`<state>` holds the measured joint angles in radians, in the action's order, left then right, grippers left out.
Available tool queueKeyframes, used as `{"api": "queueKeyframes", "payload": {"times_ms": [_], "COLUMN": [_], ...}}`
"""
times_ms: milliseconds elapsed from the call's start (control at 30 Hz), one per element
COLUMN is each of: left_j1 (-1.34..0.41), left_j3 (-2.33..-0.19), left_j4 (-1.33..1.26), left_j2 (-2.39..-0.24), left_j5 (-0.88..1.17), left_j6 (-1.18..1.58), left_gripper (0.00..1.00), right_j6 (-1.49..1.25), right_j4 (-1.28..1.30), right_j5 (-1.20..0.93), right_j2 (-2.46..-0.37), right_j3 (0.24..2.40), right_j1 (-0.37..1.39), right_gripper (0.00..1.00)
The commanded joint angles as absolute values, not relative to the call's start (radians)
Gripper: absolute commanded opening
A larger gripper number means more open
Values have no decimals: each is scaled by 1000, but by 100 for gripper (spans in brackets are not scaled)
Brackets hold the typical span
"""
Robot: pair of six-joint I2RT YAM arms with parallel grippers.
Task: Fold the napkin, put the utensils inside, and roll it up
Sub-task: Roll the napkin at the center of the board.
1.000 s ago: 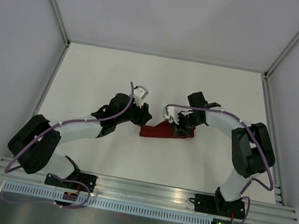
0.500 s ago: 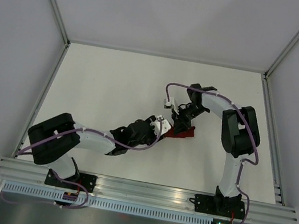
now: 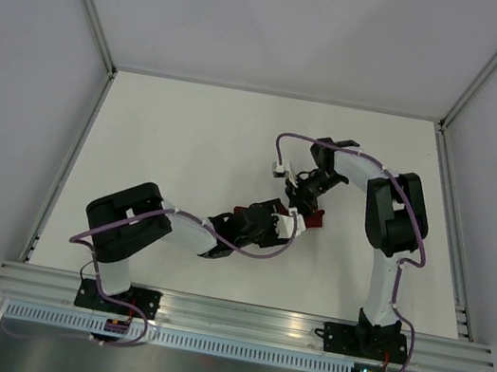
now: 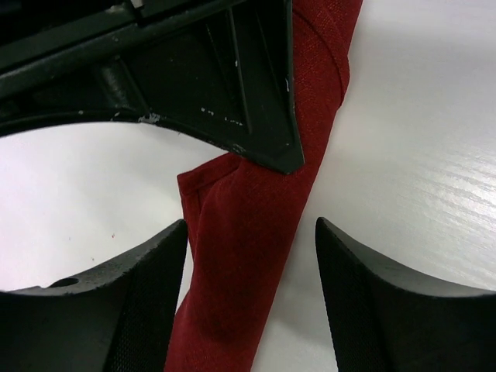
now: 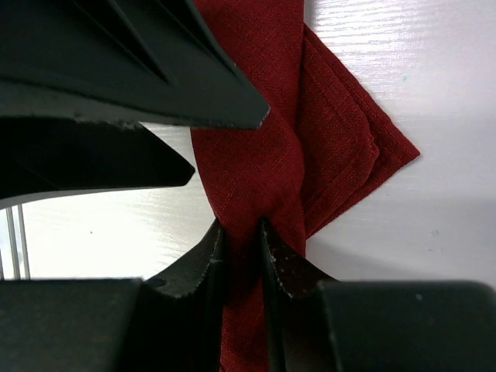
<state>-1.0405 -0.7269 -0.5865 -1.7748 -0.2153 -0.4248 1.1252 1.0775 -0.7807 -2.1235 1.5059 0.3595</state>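
The dark red napkin (image 4: 246, 263) lies as a narrow rolled strip on the white table. My left gripper (image 4: 252, 291) is open, one finger on each side of the roll without touching it. My right gripper (image 5: 242, 246) is shut on the napkin (image 5: 325, 132), pinching the roll just before a layered, pointed corner that fans out on the table. From above, both grippers meet over the cloth: the left gripper (image 3: 286, 222) comes from the lower left, the right gripper (image 3: 307, 203) from above, and only small patches of napkin (image 3: 314, 220) show. The utensils are hidden.
A metal frame and pale walls enclose the white table (image 3: 171, 134). The right gripper's black finger (image 4: 232, 85) crosses the top of the left wrist view, close above the roll.
My left arm has swung right, from beside the napkin's left end to over its middle, and its jaws have opened wider. The right gripper has kept its grip and shifted slightly back.
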Motion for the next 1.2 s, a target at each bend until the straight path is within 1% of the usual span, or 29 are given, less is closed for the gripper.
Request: {"api": "queueKeyframes", "payload": {"times_ms": [0, 33, 100, 133, 200, 233, 300, 333, 367, 467, 500, 533, 600, 633, 700, 733, 933, 1167], "left_j1": [-1046, -1046, -1046, -1046, -1046, -1046, -1046, -1046, -1046, -1045, -1045, -1045, -1039, -1035, -1023, -1019, -968, -908], "left_j3": [-782, -785, -795, -796, -796, -796, -804, -807, -814, -833, -839, -847, -871, -879, -879, -882, -919, -948], "left_j4": [-602, -595, -577, -569, -563, -557, -531, -508, -491, -439, -424, -408, -347, -336, -324, -319, -239, -167], "left_j2": [-1802, -1810, -1819, -1825, -1832, -1838, -1844, -1847, -1851, -1864, -1865, -1870, -1878, -1879, -1878, -1878, -1890, -1887], "left_j5": [-226, -219, -218, -213, -213, -212, -201, -192, -186, -163, -155, -138, -111, -88, -57, -31, 95, 218], "left_j6": [-499, -496, -491, -489, -480, -477, -459, -453, -448, -416, -408, -403, -377, -368, -344, -338, -273, -206], "left_gripper": [70, 67, 63, 59, 57, 51, 44, 36, 33, 24, 23, 20, 18, 18, 18, 18, 16, 16], "right_j6": [1151, 1150, 1146, 1147, 1147, 1147, 1146, 1146, 1146, 1143, 1143, 1140, 1121, 1100, 1059, 1037, 868, 667], "right_j4": [1077, 1077, 1077, 1078, 1078, 1078, 1081, 1080, 1080, 1078, 1078, 1072, 1054, 1013, 977, 929, 766, 571], "right_j5": [-669, -669, -670, -670, -670, -670, -672, -673, -675, -681, -686, -692, -692, -686, -683, -677, -670, -703], "right_j2": [-2215, -2217, -2218, -2218, -2217, -2217, -2214, -2210, -2207, -2195, -2188, -2171, -2149, -2117, -2083, -2047, -1938, -1879], "right_j3": [1468, 1470, 1473, 1474, 1474, 1476, 1474, 1473, 1471, 1467, 1463, 1459, 1439, 1418, 1393, 1370, 1318, 1284], "right_j1": [367, 367, 368, 367, 367, 367, 367, 365, 365, 364, 364, 364, 362, 362, 354, 353, 298, 175], "right_gripper": [16, 16, 16, 16, 16, 16, 16, 16, 17, 26, 30, 39, 47, 55, 59, 62, 69, 71]}}
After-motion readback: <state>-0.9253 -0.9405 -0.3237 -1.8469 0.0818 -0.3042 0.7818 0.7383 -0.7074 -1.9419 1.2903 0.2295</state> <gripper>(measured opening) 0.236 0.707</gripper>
